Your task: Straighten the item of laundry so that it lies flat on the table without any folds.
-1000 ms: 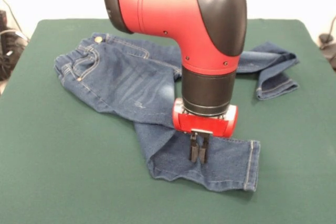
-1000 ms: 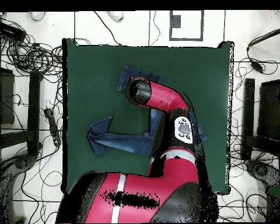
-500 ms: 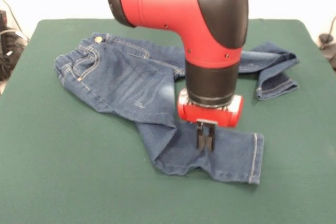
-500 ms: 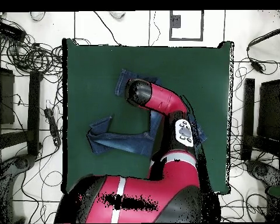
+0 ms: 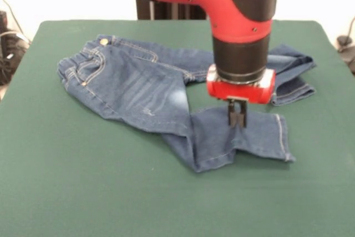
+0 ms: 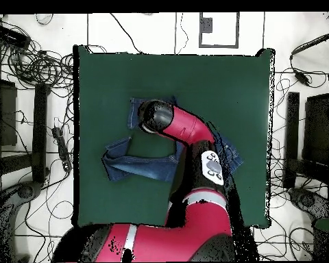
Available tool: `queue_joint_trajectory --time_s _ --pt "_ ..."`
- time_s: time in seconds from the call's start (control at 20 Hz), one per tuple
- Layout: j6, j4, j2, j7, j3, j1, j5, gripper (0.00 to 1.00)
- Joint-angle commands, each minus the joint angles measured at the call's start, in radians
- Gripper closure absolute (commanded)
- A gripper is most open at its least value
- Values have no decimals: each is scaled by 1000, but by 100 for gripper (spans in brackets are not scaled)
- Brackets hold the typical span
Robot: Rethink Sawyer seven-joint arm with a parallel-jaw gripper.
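Observation:
The blue denim jeans (image 5: 133, 81) lie crumpled on the dark green table (image 5: 83, 192), with the waist and its brass button at the left. One leg runs to the far right and doubles back at its cuff (image 5: 294, 79). The other leg bends forward and right, folded at the knee, and ends in a cuff (image 5: 282, 137). My gripper (image 5: 238, 119) points straight down and is shut on a pinch of this near leg, close to its cuff. In the overhead view the arm's end (image 6: 153, 116) hides the gripper, and the jeans (image 6: 136, 166) show beside it.
Cables and black gear (image 6: 30, 82) lie on the floor round the table (image 6: 215, 75). More dark equipment (image 5: 8, 43) shows past the table's left edge, and a cable (image 5: 346, 43) past the right. The robot's pedestal (image 5: 163, 10) stands behind the far edge.
My gripper has moved right and towards the far side in the front view, dragging the near leg with it. The leg's cuff has slid right and back, and the fold has shifted.

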Motion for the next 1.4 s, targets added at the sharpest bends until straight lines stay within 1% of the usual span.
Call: queue_joint_trajectory --time_s 0.05,0.2,0.3,0.5,0.6,0.85,1.05,1.2,1.25,1.4 --pt "86 182 -32 336 125 76 122 100" --pt "26 189 -18 359 145 95 172 100" --pt "4 176 -3 370 145 111 203 100" --pt "20 122 21 425 81 169 228 100" --pt "20 113 21 454 59 195 241 100" --pt "36 73 26 532 44 241 275 100" --pt "21 14 69 581 45 265 297 100" --pt "1 -33 112 613 27 284 298 100" --pt "-14 -26 116 612 25 279 297 100" --pt "-21 -76 160 652 -2 292 297 100"
